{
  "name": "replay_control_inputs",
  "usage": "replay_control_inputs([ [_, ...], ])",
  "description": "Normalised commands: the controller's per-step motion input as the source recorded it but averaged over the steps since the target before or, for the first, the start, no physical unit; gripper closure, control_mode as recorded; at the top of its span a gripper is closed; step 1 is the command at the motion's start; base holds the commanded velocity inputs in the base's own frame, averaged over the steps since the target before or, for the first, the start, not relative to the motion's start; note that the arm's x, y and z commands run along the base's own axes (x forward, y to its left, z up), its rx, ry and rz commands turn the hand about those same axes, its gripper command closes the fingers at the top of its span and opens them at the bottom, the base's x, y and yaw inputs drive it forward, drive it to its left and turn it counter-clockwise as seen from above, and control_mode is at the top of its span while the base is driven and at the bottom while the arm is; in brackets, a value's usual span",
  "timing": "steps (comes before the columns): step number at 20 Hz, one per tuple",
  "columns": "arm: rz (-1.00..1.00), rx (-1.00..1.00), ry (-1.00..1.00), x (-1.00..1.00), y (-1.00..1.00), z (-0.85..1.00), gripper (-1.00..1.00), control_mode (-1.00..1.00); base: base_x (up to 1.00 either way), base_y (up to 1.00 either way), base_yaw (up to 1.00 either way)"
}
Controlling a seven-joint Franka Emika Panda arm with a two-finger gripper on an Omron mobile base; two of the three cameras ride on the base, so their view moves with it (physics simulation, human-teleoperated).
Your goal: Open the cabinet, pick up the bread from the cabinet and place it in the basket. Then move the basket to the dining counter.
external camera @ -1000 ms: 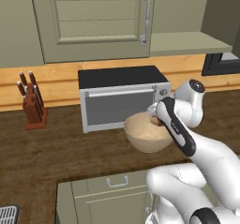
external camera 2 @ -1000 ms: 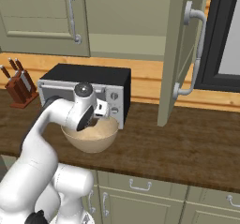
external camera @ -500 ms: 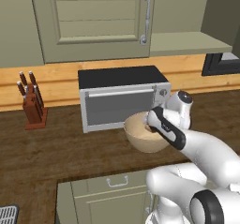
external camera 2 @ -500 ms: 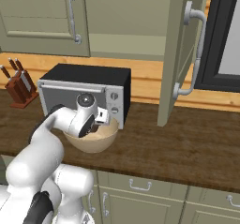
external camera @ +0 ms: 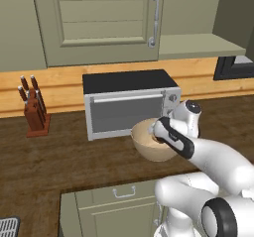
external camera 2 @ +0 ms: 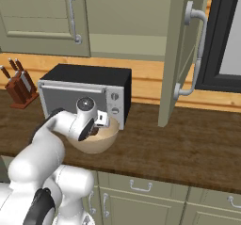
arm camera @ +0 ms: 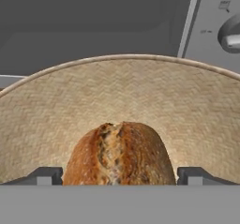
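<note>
Your gripper [arm camera: 120,176] fingers are spread wide, the bread [arm camera: 119,153] lying between them inside the basket [arm camera: 56,101], near the counter's front edge.

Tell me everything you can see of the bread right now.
The bread is a small golden-brown crusty loaf with a pale split along its top. It lies inside the basket, between the open gripper's fingertips; contact with them cannot be told. The microwave stands behind.
</note>
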Motion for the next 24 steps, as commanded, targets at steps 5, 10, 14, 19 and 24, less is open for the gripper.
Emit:
replay_control_inputs([
  [5,0.0,-0.01,0.02,-0.05,0.03,0.19,-1.0,-1.0,0.0,0.0,0.0],
  [10,0.0,-0.08,0.07,-0.46,0.22,0.36,-1.0,-1.0,0.0,0.0,0.0],
  [14,0.0,-0.18,0.09,-0.78,0.62,0.61,-1.0,-1.0,0.0,0.0,0.0],
  [19,0.0,-0.24,0.12,-0.55,0.68,0.07,-1.0,-1.0,0.0,0.0,0.0],
  [24,0.0,-0.11,0.13,0.0,0.03,-0.25,-1.0,-1.0,0.0,0.0,0.0],
])
